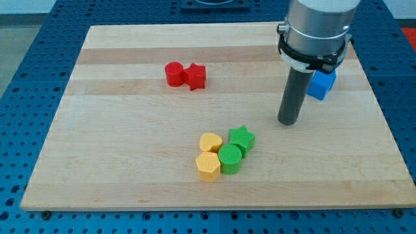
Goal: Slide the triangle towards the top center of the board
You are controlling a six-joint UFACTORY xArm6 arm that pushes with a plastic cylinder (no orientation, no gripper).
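Observation:
My tip (288, 122) rests on the wooden board (130, 149) at the view's right of centre. A blue block (322, 84) lies just above and to the right of the tip, partly hidden behind the rod and the arm; its visible part looks like a cube. I cannot make out any triangle-shaped block; one may be hidden behind the arm. The tip stands apart from the blue block and well above and to the right of the green star (242, 138).
A red round block (173, 73) touches a red star (195, 76) at the upper left of centre. At the bottom centre a yellow heart (210, 142), a yellow hexagon (208, 166), a green round block (229, 158) and the green star cluster together.

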